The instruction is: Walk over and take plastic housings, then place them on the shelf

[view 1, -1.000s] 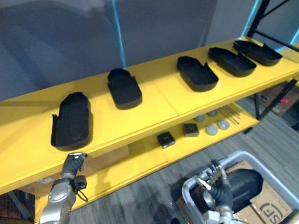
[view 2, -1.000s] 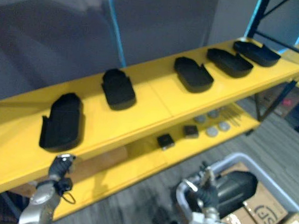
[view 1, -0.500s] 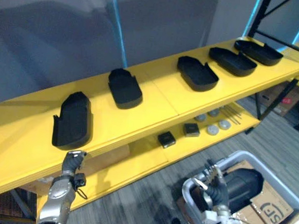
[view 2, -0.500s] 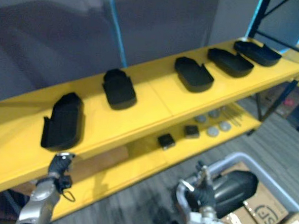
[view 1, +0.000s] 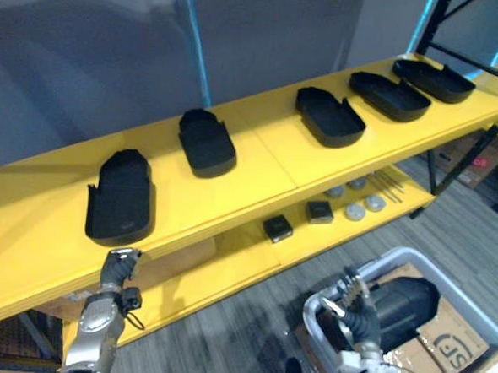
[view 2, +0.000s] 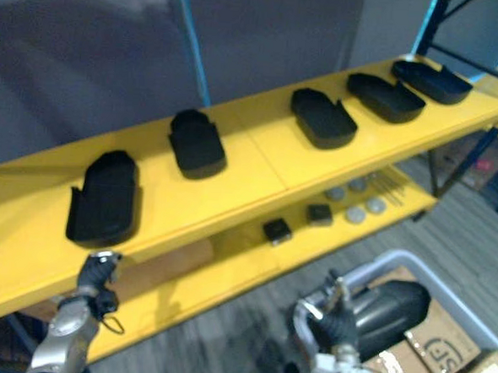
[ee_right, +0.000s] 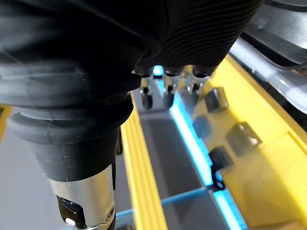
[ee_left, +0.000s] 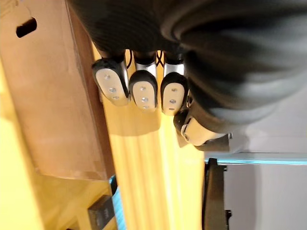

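Observation:
Several black plastic housings lie in a row on the top board of the yellow shelf: one at the left, one beside it, one in the middle and two more at the far right. Another black housing rests in a grey bin on the floor at the lower right. My left hand hangs just below the shelf's front edge under the leftmost housing, its fingers curled on nothing. My right hand hovers at the bin's near corner, fingers relaxed and empty.
The lower shelf board carries two small black blocks and grey discs. A brown cardboard box sits under the shelf by my left hand. Cardboard boxes lie inside the bin. A dark rack post rises at the right.
The whole picture has shifted a little, so the camera moved. My right hand sits slightly lower by the bin. No housing has moved.

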Robot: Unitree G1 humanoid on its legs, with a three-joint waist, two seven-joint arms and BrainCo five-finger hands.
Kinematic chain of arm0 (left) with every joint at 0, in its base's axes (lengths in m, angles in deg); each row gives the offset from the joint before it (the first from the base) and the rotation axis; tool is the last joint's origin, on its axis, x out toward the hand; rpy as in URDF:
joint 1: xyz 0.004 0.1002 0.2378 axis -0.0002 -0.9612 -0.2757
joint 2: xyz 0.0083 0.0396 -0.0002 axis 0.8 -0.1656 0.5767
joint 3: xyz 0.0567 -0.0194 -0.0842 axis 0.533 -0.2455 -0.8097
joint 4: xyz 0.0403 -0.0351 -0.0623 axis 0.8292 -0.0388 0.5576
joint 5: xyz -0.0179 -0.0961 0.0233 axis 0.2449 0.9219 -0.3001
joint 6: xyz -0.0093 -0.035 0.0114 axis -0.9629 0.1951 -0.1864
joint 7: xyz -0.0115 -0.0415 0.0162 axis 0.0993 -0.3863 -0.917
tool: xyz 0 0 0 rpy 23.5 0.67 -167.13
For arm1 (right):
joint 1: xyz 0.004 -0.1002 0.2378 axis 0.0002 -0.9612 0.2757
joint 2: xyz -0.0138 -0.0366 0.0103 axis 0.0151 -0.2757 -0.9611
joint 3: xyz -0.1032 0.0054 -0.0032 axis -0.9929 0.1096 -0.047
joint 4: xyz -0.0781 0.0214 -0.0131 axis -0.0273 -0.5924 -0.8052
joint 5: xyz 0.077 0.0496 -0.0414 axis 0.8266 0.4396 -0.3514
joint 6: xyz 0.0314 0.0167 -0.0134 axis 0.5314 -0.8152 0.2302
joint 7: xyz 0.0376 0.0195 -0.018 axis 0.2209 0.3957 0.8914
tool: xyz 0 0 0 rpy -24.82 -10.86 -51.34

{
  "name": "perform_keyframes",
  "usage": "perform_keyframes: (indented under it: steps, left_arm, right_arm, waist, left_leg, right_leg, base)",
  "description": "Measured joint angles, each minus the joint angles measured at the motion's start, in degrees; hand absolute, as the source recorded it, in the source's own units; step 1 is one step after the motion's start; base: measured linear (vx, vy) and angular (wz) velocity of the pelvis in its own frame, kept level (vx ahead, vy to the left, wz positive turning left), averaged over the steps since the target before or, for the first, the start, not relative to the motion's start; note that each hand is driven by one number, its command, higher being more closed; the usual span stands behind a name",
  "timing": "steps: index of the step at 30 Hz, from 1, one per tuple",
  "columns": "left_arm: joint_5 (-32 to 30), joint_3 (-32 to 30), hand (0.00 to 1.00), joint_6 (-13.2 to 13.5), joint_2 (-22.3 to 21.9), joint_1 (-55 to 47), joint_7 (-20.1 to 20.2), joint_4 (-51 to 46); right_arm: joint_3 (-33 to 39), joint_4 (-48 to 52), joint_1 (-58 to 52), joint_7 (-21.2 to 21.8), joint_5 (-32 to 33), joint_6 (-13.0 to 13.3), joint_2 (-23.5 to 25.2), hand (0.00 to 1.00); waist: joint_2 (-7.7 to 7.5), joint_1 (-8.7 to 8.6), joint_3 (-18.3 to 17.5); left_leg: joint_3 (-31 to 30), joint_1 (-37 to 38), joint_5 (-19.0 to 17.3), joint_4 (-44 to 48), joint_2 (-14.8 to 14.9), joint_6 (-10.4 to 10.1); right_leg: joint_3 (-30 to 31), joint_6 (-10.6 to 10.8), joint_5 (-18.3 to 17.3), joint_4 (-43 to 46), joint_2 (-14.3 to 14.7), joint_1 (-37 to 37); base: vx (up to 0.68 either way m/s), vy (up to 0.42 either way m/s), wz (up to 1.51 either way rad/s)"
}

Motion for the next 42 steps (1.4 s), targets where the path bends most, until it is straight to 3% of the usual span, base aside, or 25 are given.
perform_keyframes:
  steps: [5, 11, 22, 34, 42]
  left_arm:
    - [0.58, -0.83, 1.00, 1.16, 0.20, -0.44, -0.06, -6.15]
    - [2.34, -2.32, 1.00, -1.22, -3.63, -4.61, 0.85, -16.99]
    - [2.69, -2.29, 1.00, -7.47, -5.28, -4.78, 0.41, -16.94]
    - [2.59, -2.29, 1.00, -7.43, -5.28, -4.03, 0.22, -12.61]
    - [2.52, -1.72, 1.00, -6.07, -2.67, -0.07, -0.29, -3.04]
  right_arm:
    - [0.21, 0.43, -0.67, -0.14, -0.01, 0.00, 0.06, 0.00]
    - [1.07, 4.21, -2.84, -0.15, -0.01, -0.01, 0.78, 0.00]
    - [1.31, 4.27, -2.94, -0.87, -0.01, -0.01, 0.82, 0.00]
    - [1.37, 4.26, -3.30, -0.98, -0.01, -0.01, 0.82, 0.00]
    - [0.23, 1.28, -1.81, 0.09, -0.01, 0.05, 0.66, 0.00]
  waist:
    - [-0.05, 0.07, 0.03]
    - [-0.05, 0.10, 0.05]
    - [-0.03, 0.06, 0.05]
    - [0.30, 0.01, -0.70]
    - [-0.27, -0.23, -1.58]
  left_leg:
    - [0.02, -0.01, 0.08, 0.03, -0.19, 0.20]
    - [-0.04, -0.02, -0.08, 0.08, -0.24, 0.47]
    - [-0.15, -0.10, -0.11, 0.32, -0.20, 0.57]
    - [-0.15, -0.06, -0.06, 0.32, -0.23, 0.63]
    - [-0.20, 0.02, 0.05, 0.26, -0.17, 0.45]
  right_leg:
    - [0.05, 0.00, 0.00, 0.00, 0.17, -0.04]
    - [-0.23, -0.04, -0.03, -0.01, 0.17, 0.01]
    - [-0.53, -0.23, -0.19, -0.02, 0.17, 0.00]
    - [-0.51, -0.21, -0.15, -0.02, 0.19, 0.00]
    - [-0.50, -0.04, 0.04, -0.03, -0.02, 0.05]
  base:
    - [0.00, 0.000, 0.00]
    - [0.00, 0.000, 0.00]
    - [0.00, 0.000, 0.00]
    - [0.00, 0.000, 0.00]
    - [0.00, 0.000, 0.00]
